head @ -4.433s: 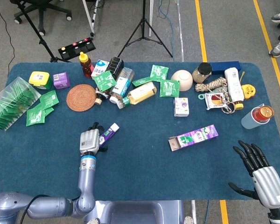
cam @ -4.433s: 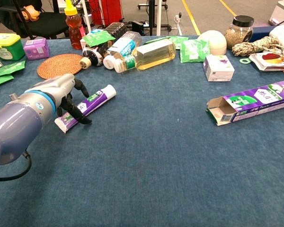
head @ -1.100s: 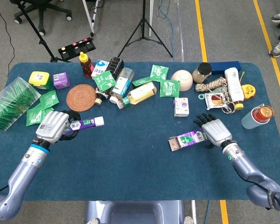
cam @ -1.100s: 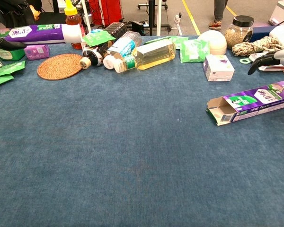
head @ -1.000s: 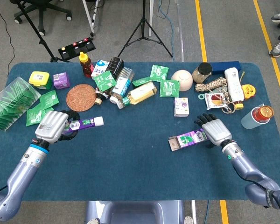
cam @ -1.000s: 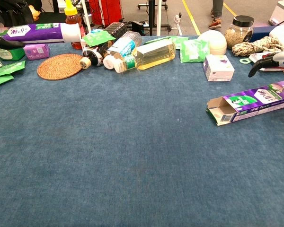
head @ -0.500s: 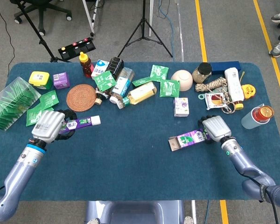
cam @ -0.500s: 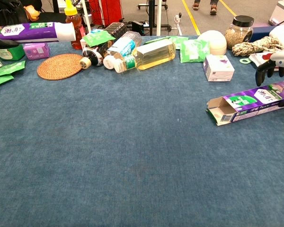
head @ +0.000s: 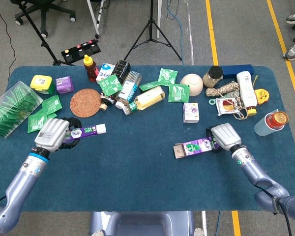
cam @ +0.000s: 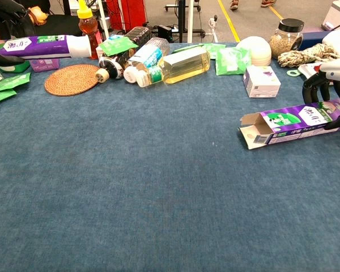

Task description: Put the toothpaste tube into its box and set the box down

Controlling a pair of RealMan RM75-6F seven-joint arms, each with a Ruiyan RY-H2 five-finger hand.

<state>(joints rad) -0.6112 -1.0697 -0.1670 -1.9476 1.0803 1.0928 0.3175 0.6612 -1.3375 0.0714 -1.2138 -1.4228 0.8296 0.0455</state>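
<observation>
The step in hand, as I judge it, is bringing tube and box together so the tube can slide in. To do it well, the box (head: 194, 146) wants lifting clear of the bench (head: 142, 172) with its open mouth (flaps splayed, facing nine o'clock in the head view) kept pointing at the tube (head: 86, 131). The tube's white cap points to three o'clock, toward the box, so it should go in cap first, level and in line with the box's long axis. A slow approach helps, since a flap folded inward would block the mouth.

The left robot hand (head: 53, 133) is closed around the tail half of the tube, holding it roughly level above the bench at the table's nine o'clock side, the cap end sticking out free.

The right robot hand (head: 224, 136) has its fingers curled over the closed end of the box, gripping it at the three o'clock side; the chest view shows dark fingers draped on the top face. The box appears barely raised, if at all.

Tube and box are well apart.
</observation>
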